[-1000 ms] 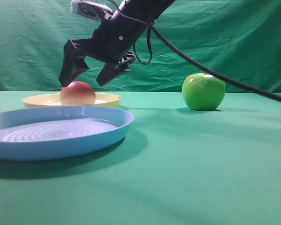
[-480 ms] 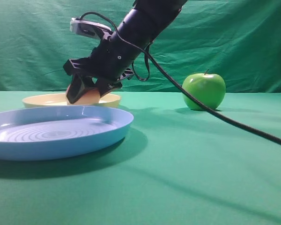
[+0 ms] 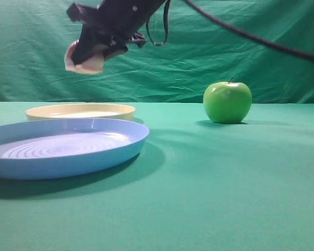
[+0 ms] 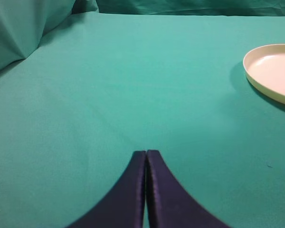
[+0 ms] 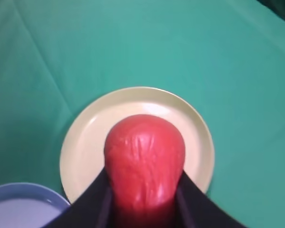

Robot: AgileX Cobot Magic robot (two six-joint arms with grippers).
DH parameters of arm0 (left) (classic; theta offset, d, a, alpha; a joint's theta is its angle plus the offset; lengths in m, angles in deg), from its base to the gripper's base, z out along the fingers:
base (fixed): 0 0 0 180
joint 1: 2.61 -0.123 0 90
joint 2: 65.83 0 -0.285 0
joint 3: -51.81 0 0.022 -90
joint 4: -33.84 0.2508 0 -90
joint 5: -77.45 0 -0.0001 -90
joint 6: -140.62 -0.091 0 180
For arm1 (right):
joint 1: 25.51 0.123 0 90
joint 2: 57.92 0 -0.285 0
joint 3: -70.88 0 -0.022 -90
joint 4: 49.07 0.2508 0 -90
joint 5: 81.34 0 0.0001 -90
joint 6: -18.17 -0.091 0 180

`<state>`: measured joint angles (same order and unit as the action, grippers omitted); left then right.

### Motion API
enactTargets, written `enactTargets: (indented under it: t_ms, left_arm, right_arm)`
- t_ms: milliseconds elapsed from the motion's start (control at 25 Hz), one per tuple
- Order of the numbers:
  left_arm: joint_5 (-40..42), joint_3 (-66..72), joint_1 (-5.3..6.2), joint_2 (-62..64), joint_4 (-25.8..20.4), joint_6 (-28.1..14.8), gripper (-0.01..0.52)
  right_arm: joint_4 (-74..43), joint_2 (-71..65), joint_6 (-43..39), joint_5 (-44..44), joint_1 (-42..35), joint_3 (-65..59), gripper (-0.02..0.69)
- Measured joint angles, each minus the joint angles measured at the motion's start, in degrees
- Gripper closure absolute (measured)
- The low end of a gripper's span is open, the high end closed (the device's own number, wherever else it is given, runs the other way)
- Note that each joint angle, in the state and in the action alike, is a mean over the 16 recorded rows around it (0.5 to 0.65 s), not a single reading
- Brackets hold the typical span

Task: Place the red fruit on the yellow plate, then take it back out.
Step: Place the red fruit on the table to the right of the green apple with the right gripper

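My right gripper (image 3: 94, 49) is shut on the red fruit (image 3: 86, 64), holding it in the air well above the yellow plate (image 3: 79, 111). In the right wrist view the red fruit (image 5: 145, 156) fills the gap between the dark fingers (image 5: 92, 202), squeezed long, with the yellow plate (image 5: 85, 142) bare below it. My left gripper (image 4: 146, 153) hovers over bare green cloth, its jaws pressed together with nothing between them; the yellow plate (image 4: 273, 71) lies to its far right.
A large light-blue plate (image 3: 63, 146) with concentric rings lies in front of the yellow one; its rim (image 5: 23, 192) shows at the lower left of the right wrist view. A green apple (image 3: 227, 102) stands at the back right. A black cable (image 3: 261, 39) trails from the arm.
My right gripper came down over the red fruit on the yellow plate, closed on it, and has lifted it up off the plate. The plate now lies bare.
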<state>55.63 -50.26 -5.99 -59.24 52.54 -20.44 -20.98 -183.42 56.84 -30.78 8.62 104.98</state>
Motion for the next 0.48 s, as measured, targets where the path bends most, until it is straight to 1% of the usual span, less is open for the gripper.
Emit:
enactTargets:
  t_ms: [240, 480]
  left_arm:
    - [0.00, 0.00, 0.00, 0.00, 0.00, 0.00, 0.514]
    - [0.00, 0.00, 0.00, 0.00, 0.00, 0.00, 0.514]
  right_arm:
    - [-9.16, 9.96, -10.36, 5.48, -3.86, -4.17, 0.476]
    - [-11.98, 22.08, -14.81, 5.45, -8.97, -16.61, 0.476]
